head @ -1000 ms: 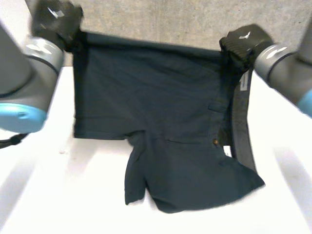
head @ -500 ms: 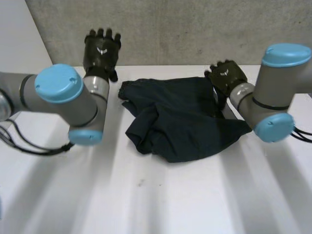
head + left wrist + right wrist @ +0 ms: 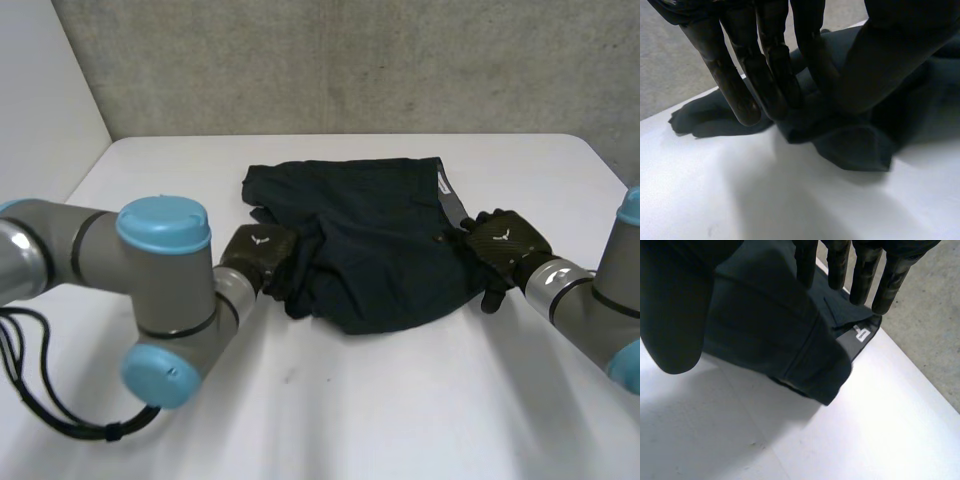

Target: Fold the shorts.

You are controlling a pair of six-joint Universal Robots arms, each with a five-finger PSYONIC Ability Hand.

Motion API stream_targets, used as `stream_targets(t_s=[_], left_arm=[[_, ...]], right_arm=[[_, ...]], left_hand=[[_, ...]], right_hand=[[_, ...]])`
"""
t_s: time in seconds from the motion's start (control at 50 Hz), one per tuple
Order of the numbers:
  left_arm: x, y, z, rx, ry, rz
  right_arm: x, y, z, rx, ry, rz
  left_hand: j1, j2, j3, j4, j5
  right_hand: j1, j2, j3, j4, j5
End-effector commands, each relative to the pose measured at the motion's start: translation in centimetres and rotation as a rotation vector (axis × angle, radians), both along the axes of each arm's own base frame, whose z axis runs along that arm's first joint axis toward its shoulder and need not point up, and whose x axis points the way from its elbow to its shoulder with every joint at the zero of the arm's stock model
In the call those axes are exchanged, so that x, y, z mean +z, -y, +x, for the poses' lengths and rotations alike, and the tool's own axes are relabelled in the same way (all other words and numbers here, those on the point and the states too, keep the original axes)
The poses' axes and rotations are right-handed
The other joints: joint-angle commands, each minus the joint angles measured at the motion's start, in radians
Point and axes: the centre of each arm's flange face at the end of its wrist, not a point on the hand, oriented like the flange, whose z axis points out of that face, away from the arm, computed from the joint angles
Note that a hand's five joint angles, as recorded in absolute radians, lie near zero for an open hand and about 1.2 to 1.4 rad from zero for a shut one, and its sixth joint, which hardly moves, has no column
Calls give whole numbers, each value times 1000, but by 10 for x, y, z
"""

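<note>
The dark navy shorts (image 3: 370, 240) lie in a rumpled heap at the middle of the white table (image 3: 400, 400), waistband to the right. My left hand (image 3: 258, 252) is at the heap's near left edge. In the left wrist view its straight fingers (image 3: 765, 65) and thumb pinch a raised fold of the shorts (image 3: 855, 145). My right hand (image 3: 508, 240) rests at the heap's right edge by the waistband. In the right wrist view its fingers (image 3: 865, 275) are straight and spread over the shorts (image 3: 770, 325), and they grip nothing.
A white label (image 3: 441, 184) shows inside the waistband, and it lies just past my right fingertips (image 3: 861, 333). A grey concrete wall (image 3: 350, 60) rises behind the table's far edge. Bare table surface extends in front of the heap and to both sides.
The shorts, held up spread a second ago, dropped into a heap. Both hands came from its far side to its near left and right edges. The left hand closed on a fold.
</note>
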Motion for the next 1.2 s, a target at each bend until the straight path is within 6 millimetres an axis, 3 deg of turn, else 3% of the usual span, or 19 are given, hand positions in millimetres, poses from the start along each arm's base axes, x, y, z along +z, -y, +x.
stream_targets(t_s=[0.02,0.1,0.2,0.22,0.28,0.3,0.32,0.38,0.4,0.44,0.48,0.56,0.7,0.78,0.84,1.0,1.08,1.12,1.2], left_arm=[[9,52,20,241,32,-114],[21,83,44,344,89,-219],[27,101,52,347,200,-337],[28,103,52,346,216,-357],[34,111,50,352,236,-443],[34,112,49,354,235,-457],[33,112,46,353,224,-471],[30,107,41,339,207,-468],[26,101,39,324,199,-449],[22,91,36,301,180,-425],[31,77,31,266,127,-409],[37,47,30,207,63,-323],[24,9,27,51,65,-111],[18,3,28,27,98,-47],[17,9,26,33,92,-64],[-20,42,15,56,146,-105],[-34,52,13,49,205,-129],[-37,56,14,52,222,-144],[-36,59,15,55,220,-151]], right_arm=[[-14,9,2,1,2,-32],[-20,15,6,9,8,-66],[-23,21,9,6,3,-90],[-22,22,9,7,2,-96],[-21,22,9,7,-3,-102],[-19,22,9,8,-9,-110],[-18,23,9,10,-14,-116],[-15,20,9,21,-36,-123],[-14,19,10,22,-41,-123],[-10,15,9,27,-54,-122],[2,7,8,27,-60,-105],[27,-10,12,43,-60,-62],[50,-21,14,9,-6,3],[59,-25,16,6,19,1],[59,-28,16,7,23,12],[61,-36,11,-2,9,77],[61,-40,11,0,5,102],[61,-41,10,-1,4,105],[64,-39,9,-10,18,104]], left_hand=[[248,278,291,284,294],[248,278,291,284,294],[248,278,291,284,294],[248,278,291,284,294],[248,278,291,284,294],[248,278,291,284,294],[248,278,291,284,294],[65,94,107,101,110],[-189,-160,-147,-153,-144],[-475,-446,-433,-439,-430],[-742,-712,-700,-706,-696],[-926,-896,-883,-889,-880],[-920,-890,-877,-884,-874],[-899,-870,-857,-863,-854],[-838,-808,-796,-802,-792],[-571,-541,-528,-535,-525],[-161,-131,-118,-124,-115],[224,253,266,260,269],[248,278,291,284,294]], right_hand=[[112,94,100,83,73],[200,182,188,170,161],[446,428,434,417,407],[659,641,647,630,620],[904,886,892,875,865],[1189,1170,1177,1159,1150],[1192,1173,1180,1162,1153],[1192,1173,1180,1162,1153],[1192,1173,1180,1162,1153],[1192,1173,1180,1162,1153],[1192,1173,1180,1162,1153],[1192,1173,1180,1162,1153],[1192,1173,1180,1162,1153],[1192,1173,1180,1162,1153],[1192,1173,1180,1162,1153],[1192,1173,1180,1162,1153],[1192,1173,1180,1162,1153],[1192,1173,1180,1162,1153],[1192,1173,1180,1162,1153]])
